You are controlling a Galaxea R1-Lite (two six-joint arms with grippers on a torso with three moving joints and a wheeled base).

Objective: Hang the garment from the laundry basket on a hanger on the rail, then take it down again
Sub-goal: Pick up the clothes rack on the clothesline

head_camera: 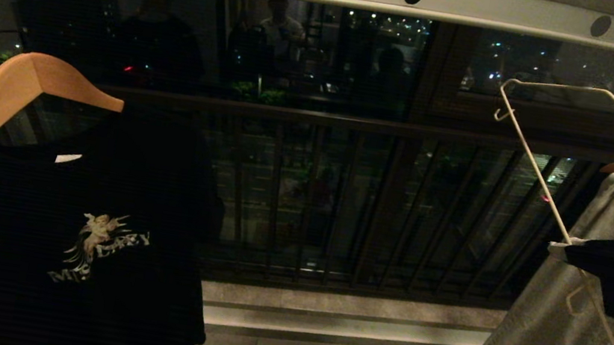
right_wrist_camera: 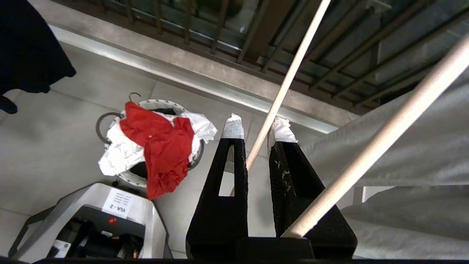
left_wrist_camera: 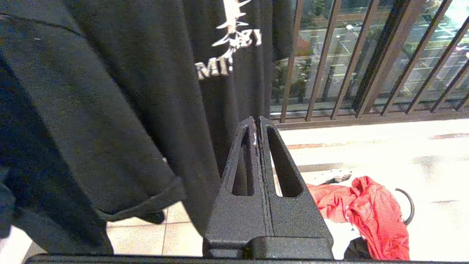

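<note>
draping basket rim: crumpled red garment (right_wrist_camera: 161, 146)

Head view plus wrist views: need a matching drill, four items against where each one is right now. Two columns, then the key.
Items:
1. red short-sleeved T-shirt
2. thin white wire hanger
3. black T-shirt with angel print
4. left end effector

Places or states:
A. hung on the thick light-brown wooden hanger
B. shut, holding nothing, beside the black shirt
C. one rod between the fingers of the right end effector
D. heaped in the small round laundry basket on the floor

Pairs: 1-D, 2-C, 3-A, 4-B
</note>
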